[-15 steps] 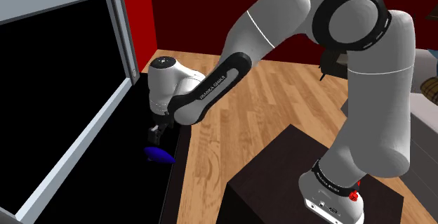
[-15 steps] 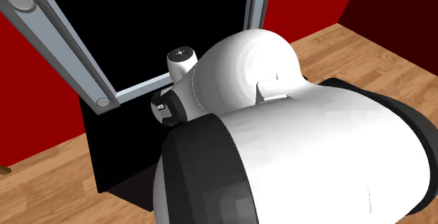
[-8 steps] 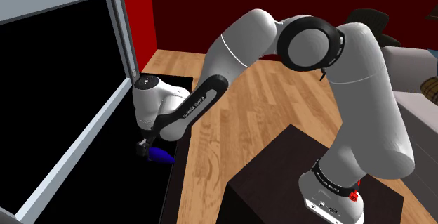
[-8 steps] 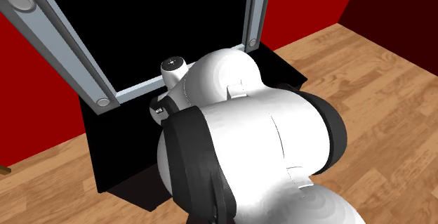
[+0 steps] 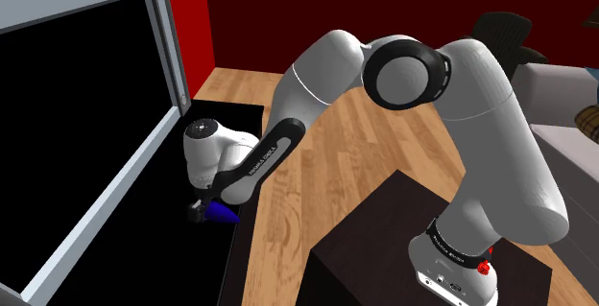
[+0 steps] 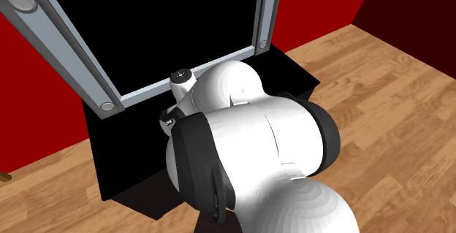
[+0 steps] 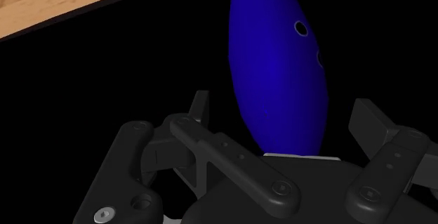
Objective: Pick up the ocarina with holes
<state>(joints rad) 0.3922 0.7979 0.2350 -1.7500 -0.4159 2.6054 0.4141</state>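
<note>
A deep blue teardrop ocarina (image 7: pixel 277 68) with small round holes near one side lies on the black cabinet top (image 5: pixel 233 115). My gripper (image 7: pixel 284 110) stands open right over its wide end, one finger on each side, and neither pad touches it. In the shoulder view the black fingers (image 5: pixel 198 209) reach down to the cabinet top, with a bit of the ocarina (image 5: pixel 227 213) showing just to their right. In the second exterior view the arm's white bulk (image 6: pixel 248 151) hides the hand's lower part and the ocarina.
A large grey-framed black screen (image 5: pixel 165 35) stands close on the shoulder view's left of the hand. The cabinet's edge runs just right of the ocarina, with wooden floor (image 5: pixel 355 151) beyond. My dark stand (image 5: pixel 384 237) is at lower right. Red walls are behind.
The hand has come down and moved toward the shoulder view's lower left, onto the ocarina. The elbow has dropped and swung left. The fingers stayed open.
</note>
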